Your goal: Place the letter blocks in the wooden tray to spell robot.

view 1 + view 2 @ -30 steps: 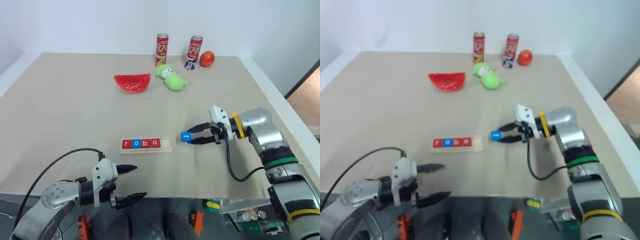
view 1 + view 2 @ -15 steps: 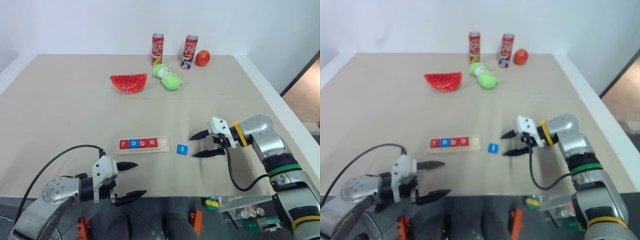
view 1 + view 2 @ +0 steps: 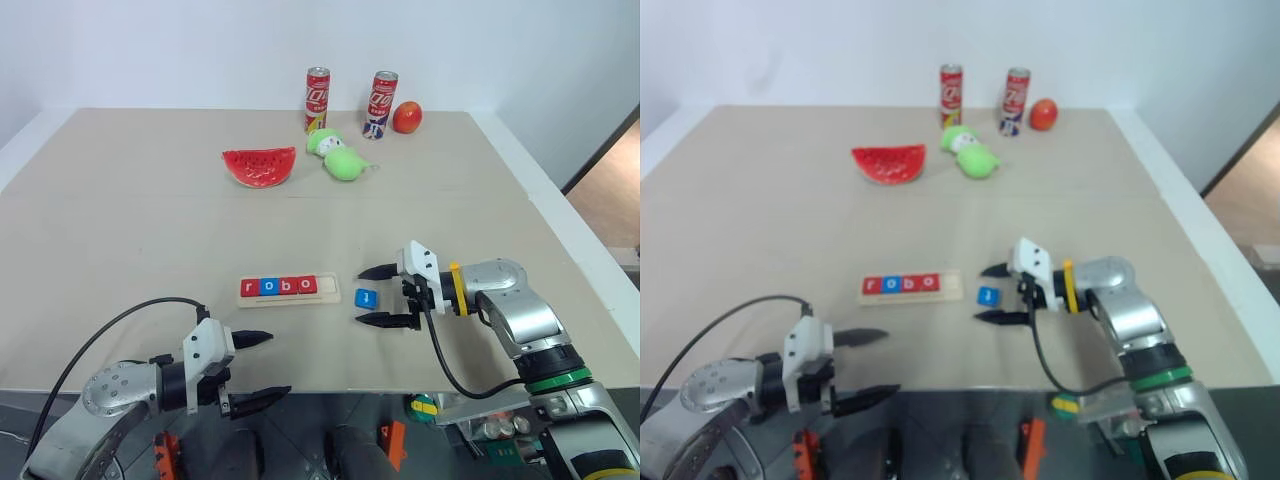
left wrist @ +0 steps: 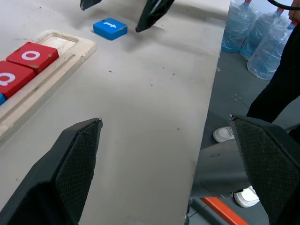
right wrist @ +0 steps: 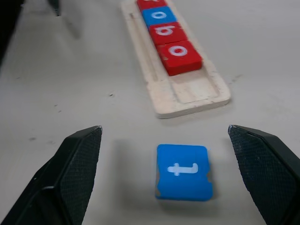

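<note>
The wooden tray (image 3: 329, 293) lies near the table's front, holding red and blue letter blocks (image 3: 278, 286) that read r, o, b, o; its right end slot (image 5: 191, 92) is bare. A blue t block (image 3: 365, 297) lies flat on the table just right of the tray, also seen as the t block (image 5: 183, 178) in the right wrist view. My right gripper (image 3: 359, 296) is open, low over the table, one finger on each side of the t block without touching it. My left gripper (image 3: 279, 364) hangs open at the table's front edge, holding nothing.
At the back stand two cans (image 3: 317, 98), a red fruit (image 3: 406, 117), a green plush toy (image 3: 343, 158) and a watermelon slice (image 3: 264, 165). Water bottles (image 4: 253, 37) and a person's shoe (image 4: 224, 135) are on the floor past the table's edge.
The right gripper let go of the t block, which now lies on the table. Its fingers opened wide and moved sideways around the block. The left arm kept still.
</note>
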Controlling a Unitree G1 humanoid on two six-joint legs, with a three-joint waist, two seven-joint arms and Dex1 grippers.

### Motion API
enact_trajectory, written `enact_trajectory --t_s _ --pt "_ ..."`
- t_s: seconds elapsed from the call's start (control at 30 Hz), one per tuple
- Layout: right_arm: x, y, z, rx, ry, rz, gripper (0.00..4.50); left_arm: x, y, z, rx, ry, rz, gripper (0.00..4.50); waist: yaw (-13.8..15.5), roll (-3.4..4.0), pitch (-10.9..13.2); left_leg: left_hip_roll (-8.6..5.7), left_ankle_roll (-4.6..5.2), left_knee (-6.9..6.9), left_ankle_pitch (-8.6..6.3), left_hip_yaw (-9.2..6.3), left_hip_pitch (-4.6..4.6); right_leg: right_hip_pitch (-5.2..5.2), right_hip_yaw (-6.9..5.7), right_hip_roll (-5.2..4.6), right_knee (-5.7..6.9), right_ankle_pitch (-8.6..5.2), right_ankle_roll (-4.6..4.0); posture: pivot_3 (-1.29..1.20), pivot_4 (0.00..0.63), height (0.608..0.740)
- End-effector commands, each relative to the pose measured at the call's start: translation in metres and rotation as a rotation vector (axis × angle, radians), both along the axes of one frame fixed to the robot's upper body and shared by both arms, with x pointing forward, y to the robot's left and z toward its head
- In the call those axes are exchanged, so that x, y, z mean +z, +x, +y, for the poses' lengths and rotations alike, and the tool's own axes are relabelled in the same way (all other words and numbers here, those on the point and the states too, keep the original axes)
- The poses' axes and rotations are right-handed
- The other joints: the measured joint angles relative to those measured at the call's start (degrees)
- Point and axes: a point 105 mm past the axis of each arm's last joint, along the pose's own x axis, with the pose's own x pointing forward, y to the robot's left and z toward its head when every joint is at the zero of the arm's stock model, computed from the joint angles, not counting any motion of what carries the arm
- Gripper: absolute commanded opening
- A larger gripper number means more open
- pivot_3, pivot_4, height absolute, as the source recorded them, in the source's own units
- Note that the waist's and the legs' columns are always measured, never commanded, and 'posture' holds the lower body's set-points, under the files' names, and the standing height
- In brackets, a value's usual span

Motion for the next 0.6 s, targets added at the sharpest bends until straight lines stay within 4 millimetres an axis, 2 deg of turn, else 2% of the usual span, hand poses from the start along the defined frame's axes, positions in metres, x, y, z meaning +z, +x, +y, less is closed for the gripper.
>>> enact_trajectory --t_s 0.03,0.1,0.13,0.23,0.43,0.6 --pt "0.004 0.003 -0.006 -0.055 0.016 -0.021 4.45 0.009 -0.003 -0.003 -0.019 -0.011 -0.046 4.50 0.0 -0.01 0.0 0.00 0.00 0.00 0.00 0.00 0.00 0.00 0.00 0.00 0.00 0.00 0.01 0.00 0.150 0.740" --pt "-0.001 0.004 -0.008 -0.092 0.015 -0.016 4.45 0.010 -0.002 -0.004 -0.016 -0.019 -0.050 4.50 0.0 -0.01 0.0 -0.01 0.00 0.00 0.00 0.01 -0.02 -0.01 0.01 -0.01 0.00 -0.01 0.07 0.00 0.150 0.740" --pt "-0.003 0.004 -0.008 -0.113 0.022 -0.013 4.22 0.011 -0.001 -0.004 -0.008 -0.027 -0.054 4.50 0.0 0.00 0.0 -0.02 0.00 -0.01 0.00 -0.02 -0.02 0.00 0.00 -0.01 0.00 -0.01 0.13 0.00 0.150 0.740" --pt "-0.005 0.003 -0.006 -0.154 0.038 -0.007 3.35 0.012 0.001 -0.004 0.012 -0.033 -0.071 4.50 0.0 0.00 0.0 -0.01 -0.01 -0.04 -0.01 -0.01 -0.05 -0.03 0.01 0.01 0.00 -0.01 0.14 0.00 0.150 0.740" --pt "-0.004 -0.004 0.003 -0.234 0.059 -0.016 1.24 0.011 0.001 -0.003 0.018 -0.025 -0.076 4.50 0.0 -0.01 0.0 0.00 0.00 -0.04 -0.01 -0.11 -0.06 -0.02 -0.03 0.04 0.00 -0.01 0.14 0.00 0.150 0.740" --pt "-0.004 -0.013 0.015 -0.417 0.072 -0.023 1.22 0.009 0.000 -0.001 0.025 -0.018 -0.076 4.50 0.0 -0.03 0.0 0.00 -0.01 -0.04 -0.01 -0.10 -0.08 -0.05 -0.01 0.03 0.00 -0.03 0.14 0.00 0.150 0.740"
